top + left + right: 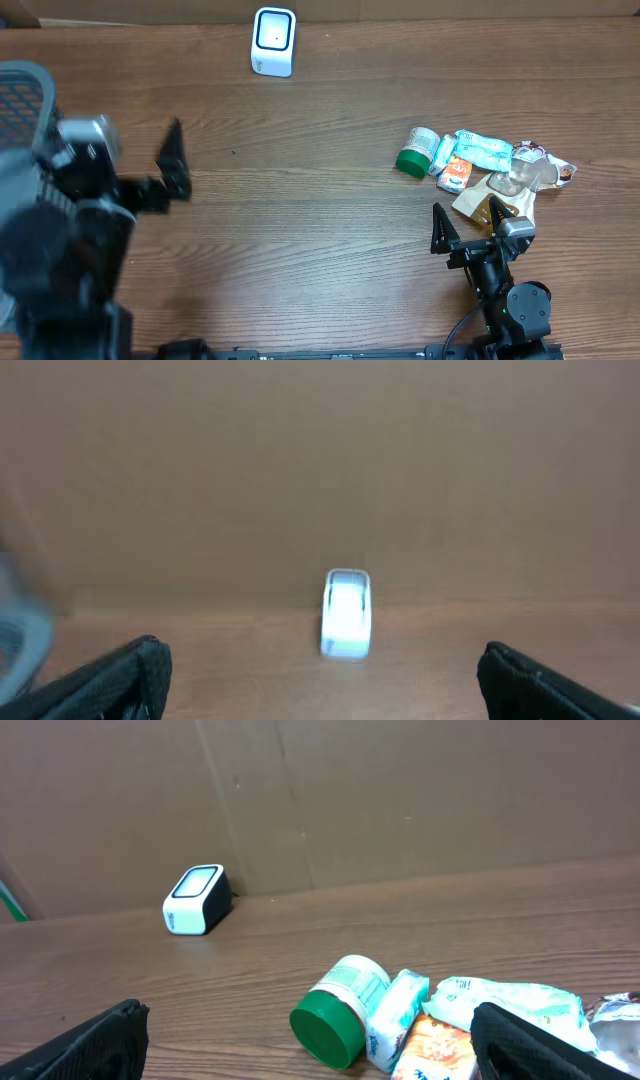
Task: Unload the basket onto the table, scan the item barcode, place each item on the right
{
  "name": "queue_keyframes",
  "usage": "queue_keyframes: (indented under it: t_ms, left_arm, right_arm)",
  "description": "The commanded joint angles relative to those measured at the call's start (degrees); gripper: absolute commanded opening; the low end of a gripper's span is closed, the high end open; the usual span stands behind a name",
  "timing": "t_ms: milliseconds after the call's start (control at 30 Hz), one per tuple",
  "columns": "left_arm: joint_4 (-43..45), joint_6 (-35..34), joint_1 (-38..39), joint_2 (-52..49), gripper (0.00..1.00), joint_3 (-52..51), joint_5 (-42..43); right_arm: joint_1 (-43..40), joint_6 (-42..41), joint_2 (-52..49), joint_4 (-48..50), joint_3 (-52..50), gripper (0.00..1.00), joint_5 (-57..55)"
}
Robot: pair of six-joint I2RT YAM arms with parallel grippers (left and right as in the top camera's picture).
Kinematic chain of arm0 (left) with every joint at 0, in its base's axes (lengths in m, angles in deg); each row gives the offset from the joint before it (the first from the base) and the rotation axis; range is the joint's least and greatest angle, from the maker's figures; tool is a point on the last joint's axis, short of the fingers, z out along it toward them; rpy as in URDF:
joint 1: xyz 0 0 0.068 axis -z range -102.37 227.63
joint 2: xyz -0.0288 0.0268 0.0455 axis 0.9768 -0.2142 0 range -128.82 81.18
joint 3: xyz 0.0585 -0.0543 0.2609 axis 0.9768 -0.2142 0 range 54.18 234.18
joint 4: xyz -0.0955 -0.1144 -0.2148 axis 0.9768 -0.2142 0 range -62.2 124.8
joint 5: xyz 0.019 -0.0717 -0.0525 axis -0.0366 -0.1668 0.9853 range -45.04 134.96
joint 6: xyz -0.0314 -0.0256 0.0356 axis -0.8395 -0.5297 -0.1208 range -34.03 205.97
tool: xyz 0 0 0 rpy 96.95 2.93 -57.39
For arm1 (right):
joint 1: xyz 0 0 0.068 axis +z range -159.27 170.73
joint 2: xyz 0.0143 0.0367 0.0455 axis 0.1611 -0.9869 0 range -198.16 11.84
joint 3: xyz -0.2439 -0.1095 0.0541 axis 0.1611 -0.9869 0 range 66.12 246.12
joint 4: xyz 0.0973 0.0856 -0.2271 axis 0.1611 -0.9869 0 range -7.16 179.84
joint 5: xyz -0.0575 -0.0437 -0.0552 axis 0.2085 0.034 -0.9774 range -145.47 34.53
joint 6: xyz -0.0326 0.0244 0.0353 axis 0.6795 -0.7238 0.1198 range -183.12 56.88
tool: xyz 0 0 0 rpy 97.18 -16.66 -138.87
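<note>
The scanner stands at the far edge of the table. The items lie in a heap well to the scanner's right and nearer the robot. A jar with a green lid lies on its side, closest to the scanner, with a blue-white packet and an orange pouch against it. The right gripper hovers at the heap's near side, jaws spread wide and empty. The left gripper faces the scanner from its near left, jaws also spread and empty.
</note>
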Motion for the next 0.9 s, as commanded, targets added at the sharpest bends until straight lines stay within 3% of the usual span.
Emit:
queue_keyframes:
  t_ms: [0, 367, 867]
  left_arm:
    - [9.42, -1.40, 2.23, 9.57, 1.00, -13.05, 0.26]
    - [32.46, -1.18, 2.32, 26.62, 1.00, -42.38, -1.36]
    - [36.26, -1.66, 2.38, 40.83, 1.00, -62.27, -3.02]
  right_arm:
    - [0.28, 0.02, 0.46, 0.22, -0.59, 1.00, 0.22]
    - [0.28, 0.02, 0.46, 0.22, -0.59, 1.00, 0.22]
    - [0.28, 0.02, 0.46, 0.22, -0.59, 1.00, 0.22]
